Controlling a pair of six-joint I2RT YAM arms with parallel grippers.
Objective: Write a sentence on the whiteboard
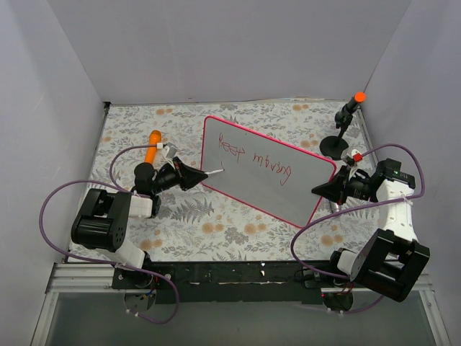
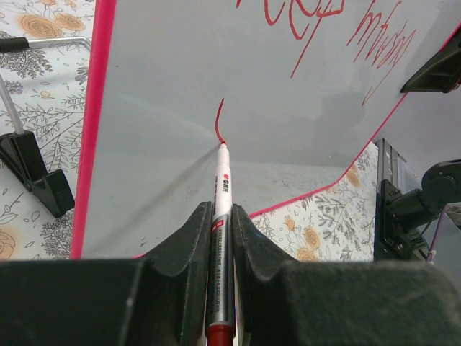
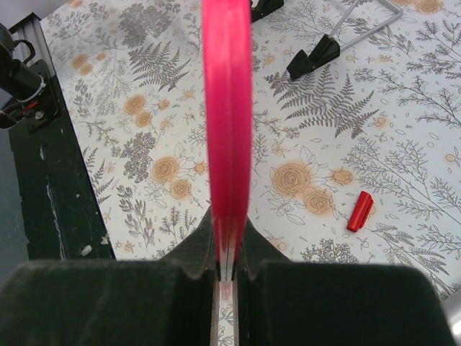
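Observation:
The whiteboard (image 1: 266, 173), white with a pink-red frame, stands tilted in the middle of the table. Red handwritten words of the sentence (image 1: 256, 157) run across its upper part; they also show in the left wrist view (image 2: 328, 21). My left gripper (image 1: 198, 175) is shut on a white marker pen (image 2: 221, 209), its tip touching the board at the foot of a short fresh red stroke (image 2: 217, 122). My right gripper (image 1: 322, 190) is shut on the board's pink-red edge (image 3: 226, 108), seen edge-on in the right wrist view.
A red marker cap (image 3: 359, 210) lies on the floral cloth under the board. An orange-handled tool (image 1: 152, 145) lies at the back left. A black stand with an orange tip (image 1: 344, 122) is at the back right. The board's black feet (image 3: 313, 56) rest on the cloth.

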